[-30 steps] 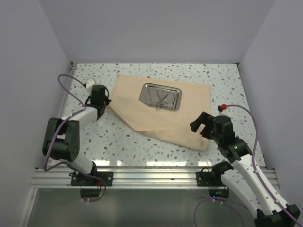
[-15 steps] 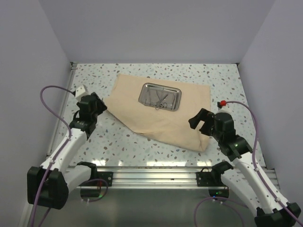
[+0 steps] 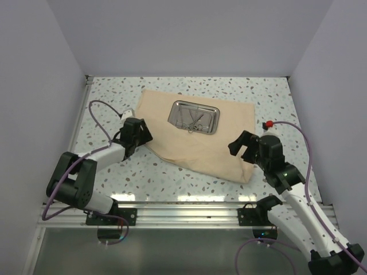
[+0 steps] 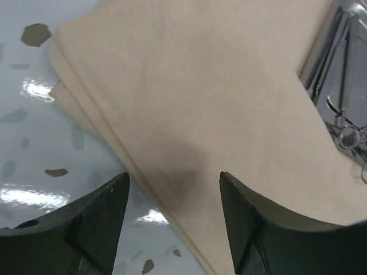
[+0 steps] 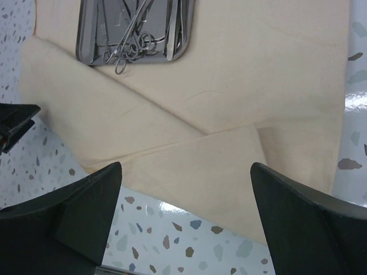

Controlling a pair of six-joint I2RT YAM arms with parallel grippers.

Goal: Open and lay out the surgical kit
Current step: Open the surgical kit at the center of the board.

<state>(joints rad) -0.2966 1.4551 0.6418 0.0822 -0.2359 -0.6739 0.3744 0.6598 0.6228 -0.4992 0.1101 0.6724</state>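
The surgical kit lies opened on the table: a beige cloth wrap (image 3: 200, 146) spread flat, a shiny steel tray (image 3: 194, 117) on its far part, and thin silver instruments (image 3: 194, 121) inside the tray. My left gripper (image 3: 142, 134) hovers low over the cloth's left edge, open. In the left wrist view the layered cloth (image 4: 200, 86) edge runs between the left gripper (image 4: 175, 175) jaws, with nothing pinched. My right gripper (image 3: 243, 150) stands wide open above the cloth's near right corner. The right wrist view shows a folded flap of cloth (image 5: 189, 166) and the tray (image 5: 92, 34) beyond the right gripper (image 5: 186, 166).
White and grey walls (image 3: 34, 86) close in the speckled table (image 3: 172, 177) on three sides. A metal rail (image 3: 183, 213) runs along the near edge at the arm bases. Purple cables (image 3: 100, 112) loop beside each arm.
My left gripper opened from shut, swung out left off the cloth's corner, then came back to the cloth's left edge lower down. The right arm barely moved.
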